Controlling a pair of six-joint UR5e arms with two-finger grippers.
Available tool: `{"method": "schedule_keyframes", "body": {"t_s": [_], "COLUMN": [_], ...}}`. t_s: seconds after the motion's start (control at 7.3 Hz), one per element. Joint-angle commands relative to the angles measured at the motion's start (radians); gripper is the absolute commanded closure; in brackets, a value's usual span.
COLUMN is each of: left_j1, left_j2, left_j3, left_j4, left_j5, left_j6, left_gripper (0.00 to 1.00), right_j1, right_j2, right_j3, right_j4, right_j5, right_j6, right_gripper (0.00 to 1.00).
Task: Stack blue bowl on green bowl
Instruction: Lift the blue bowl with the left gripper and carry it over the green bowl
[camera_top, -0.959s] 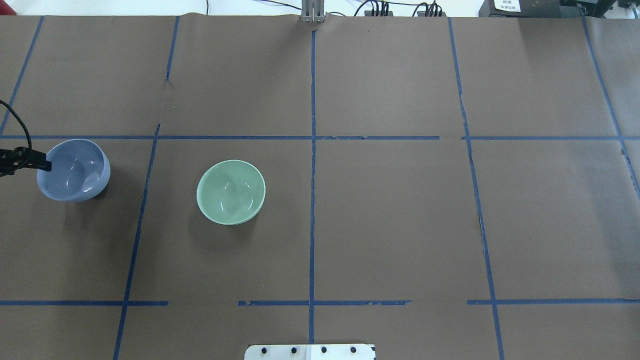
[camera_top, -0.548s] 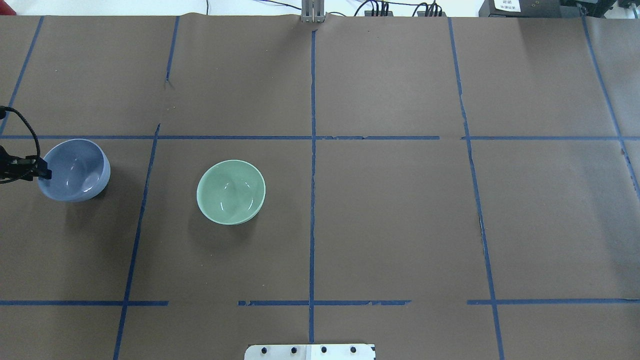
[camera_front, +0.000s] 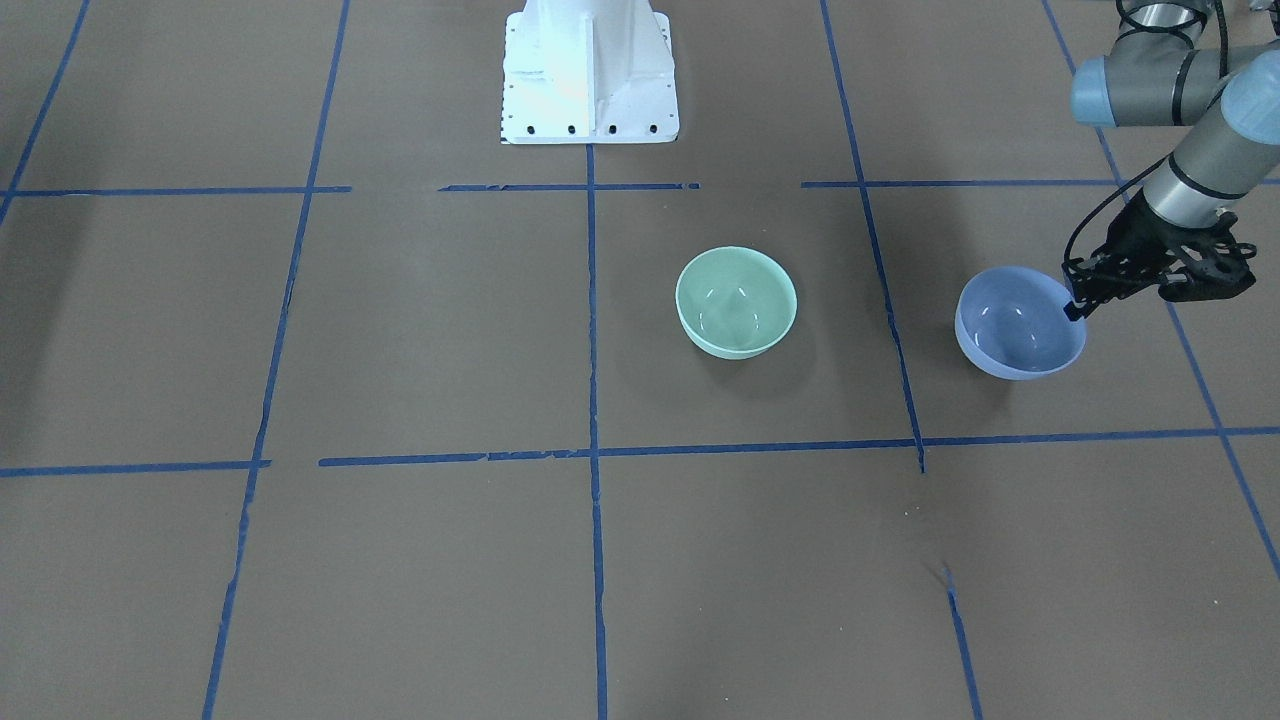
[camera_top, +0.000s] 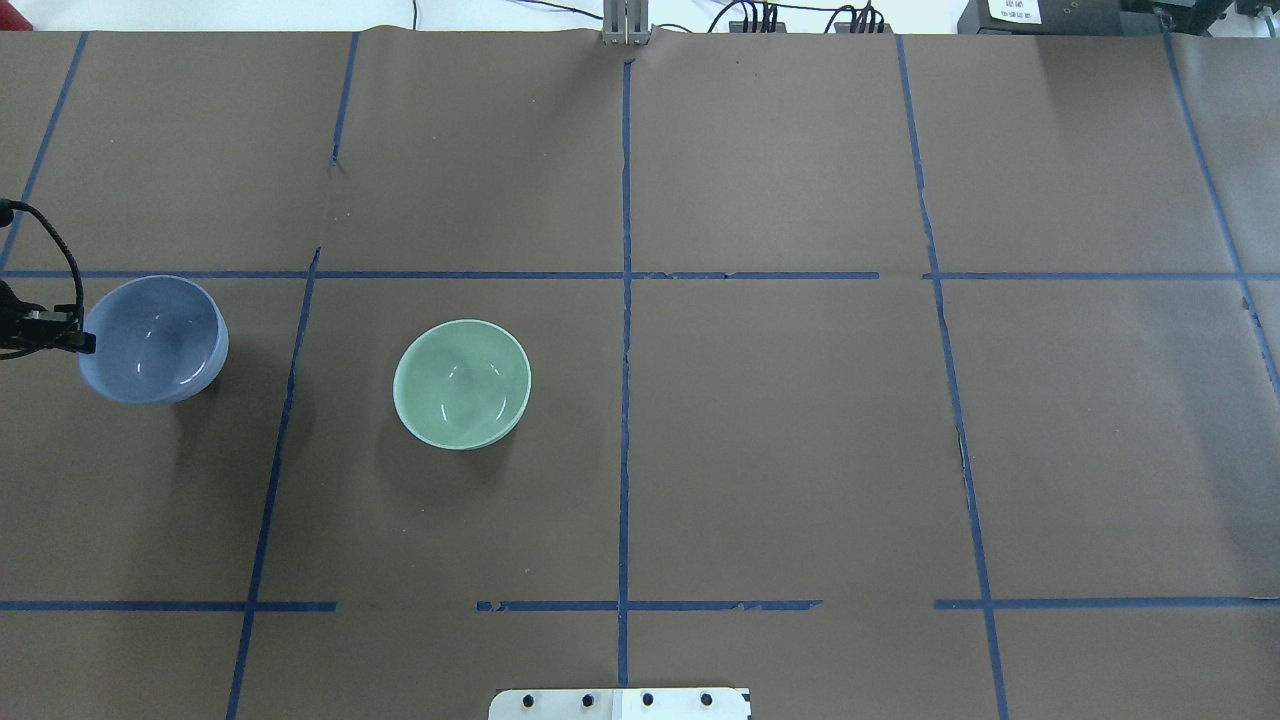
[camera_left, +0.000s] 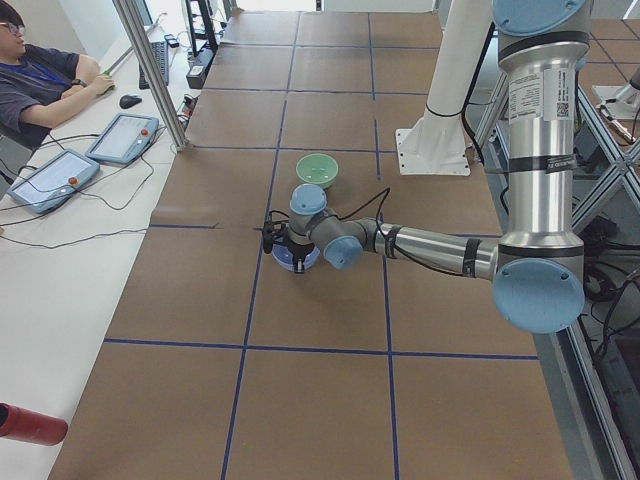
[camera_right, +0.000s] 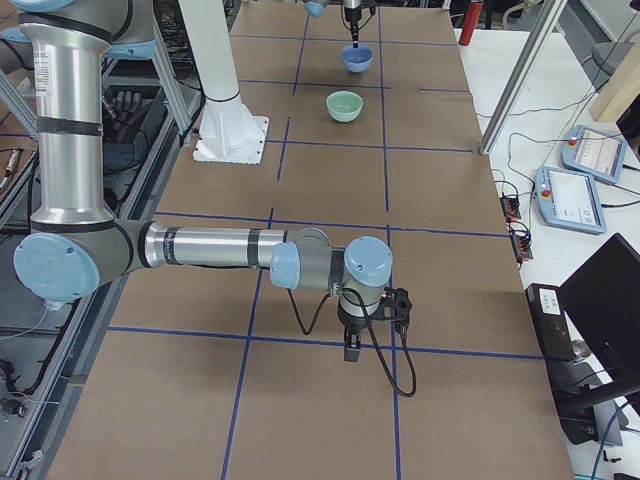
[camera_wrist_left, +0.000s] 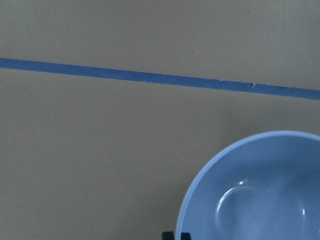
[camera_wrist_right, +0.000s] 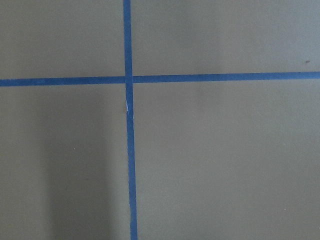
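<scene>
The blue bowl (camera_top: 153, 340) is at the table's far left, and also shows in the front view (camera_front: 1020, 322) and the left wrist view (camera_wrist_left: 260, 195). My left gripper (camera_top: 85, 343) is shut on its left rim, one finger inside and one outside; it also shows in the front view (camera_front: 1073, 310). The green bowl (camera_top: 462, 384) stands upright and empty to the blue bowl's right, apart from it, and shows in the front view (camera_front: 736, 302). My right gripper (camera_right: 352, 352) hangs over bare table far to the right, seen only in the right side view; I cannot tell whether it is open.
Brown paper with blue tape lines (camera_top: 625, 300) covers the table. The robot's white base (camera_front: 590, 70) stands at the near middle edge. An operator (camera_left: 45, 85) sits with tablets at a side desk beyond the table's far edge.
The left gripper slid a little along the blue bowl's left rim and closed on it. The bowl has shifted slightly right and sits more level. The green bowl has not moved.
</scene>
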Motion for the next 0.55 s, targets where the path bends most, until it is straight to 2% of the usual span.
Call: {"method": "schedule_keyframes", "body": {"t_s": [0.0,0.14,0.27,0.41], "left_j1": [-0.006,-0.009,0.003,0.079], "left_j2": [-0.03,-0.063,-0.132,-0.213], "left_j3": [-0.233,-0.326,-0.355,-0.354], "left_j4": [0.304,0.414,0.479,0.494], "left_j5": [-0.03,-0.03,-0.031,-0.028], "left_j6": [0.002,-0.039,-0.147,-0.287], "left_gripper": [1.0,1.0,1.0,1.0], "right_j1": [0.0,0.0,0.0,0.0], "right_j2": [0.0,0.002,0.0,0.0], "right_j3": [0.0,0.0,0.0,0.0], "right_j4": [0.0,0.0,0.0,0.0], "right_j5": [0.0,0.0,0.0,0.0], "right_j6": [0.002,0.002,0.002,0.0], "right_gripper": [0.0,0.0,0.0,0.0]}}
